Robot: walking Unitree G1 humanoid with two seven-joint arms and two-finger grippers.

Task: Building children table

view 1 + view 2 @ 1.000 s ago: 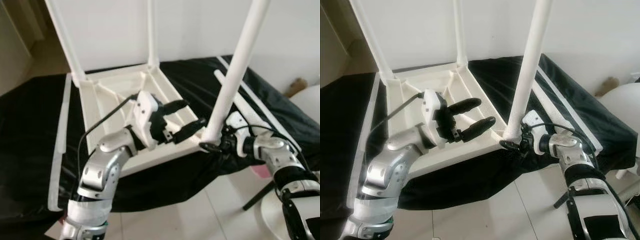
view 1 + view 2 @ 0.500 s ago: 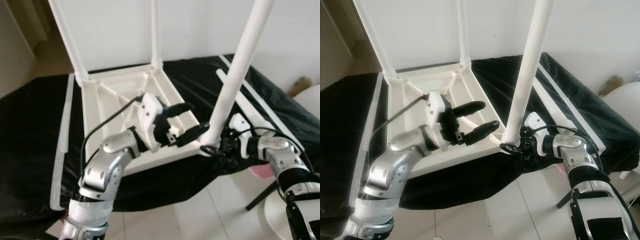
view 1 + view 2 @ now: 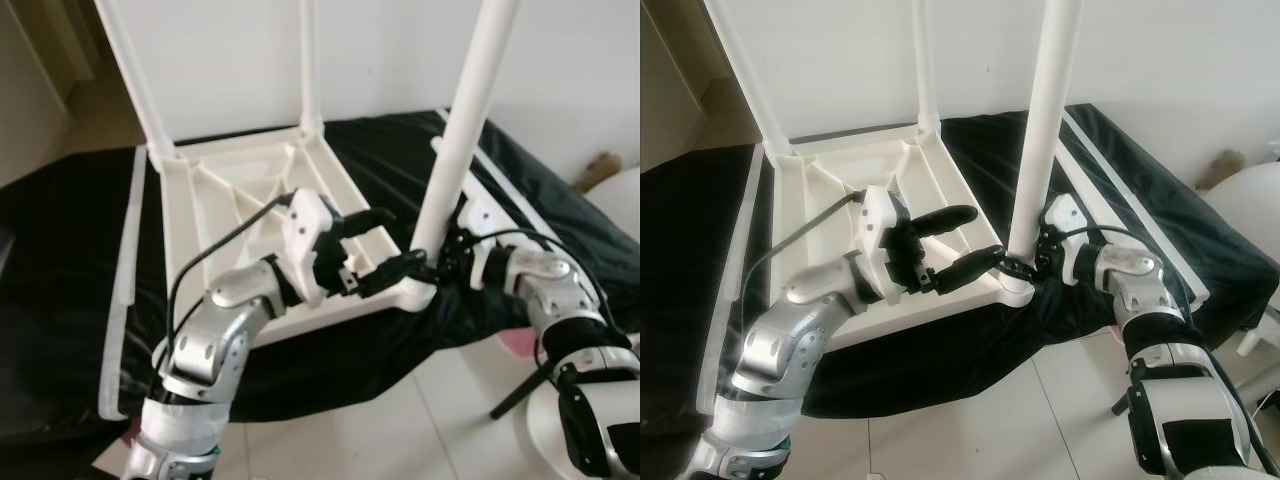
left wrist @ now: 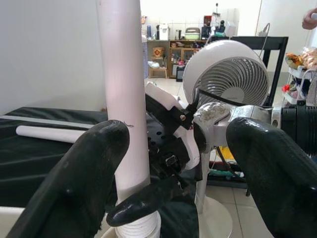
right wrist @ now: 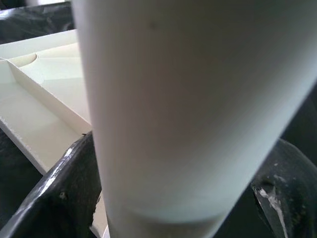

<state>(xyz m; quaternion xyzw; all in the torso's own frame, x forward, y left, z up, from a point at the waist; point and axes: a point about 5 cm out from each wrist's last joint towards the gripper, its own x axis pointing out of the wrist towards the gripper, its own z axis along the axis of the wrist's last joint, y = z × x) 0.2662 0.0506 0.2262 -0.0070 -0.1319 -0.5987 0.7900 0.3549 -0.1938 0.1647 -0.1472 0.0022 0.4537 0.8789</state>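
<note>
The white children's table top (image 3: 215,190) lies upside down on a black cloth. Two white legs (image 3: 135,70) (image 3: 308,60) stand in its far corners. My right gripper (image 3: 440,262) is shut on the lower end of a third white leg (image 3: 465,110), which stands nearly upright with its foot at the near right corner socket (image 3: 1012,288). My left gripper (image 3: 395,240) is open over the near right edge, its fingertips just left of that leg's base and not touching it. In the left wrist view the leg (image 4: 124,99) rises beyond the left finger (image 4: 79,188).
A loose white leg (image 4: 49,134) lies on the cloth to the right of the table top. A long white strip (image 3: 125,260) lies along the cloth's left side. A white fan (image 4: 228,69) stands on the tiled floor at the right.
The held leg has swung from a rightward tilt to nearly upright, its foot now on the corner. My left gripper has barely moved.
</note>
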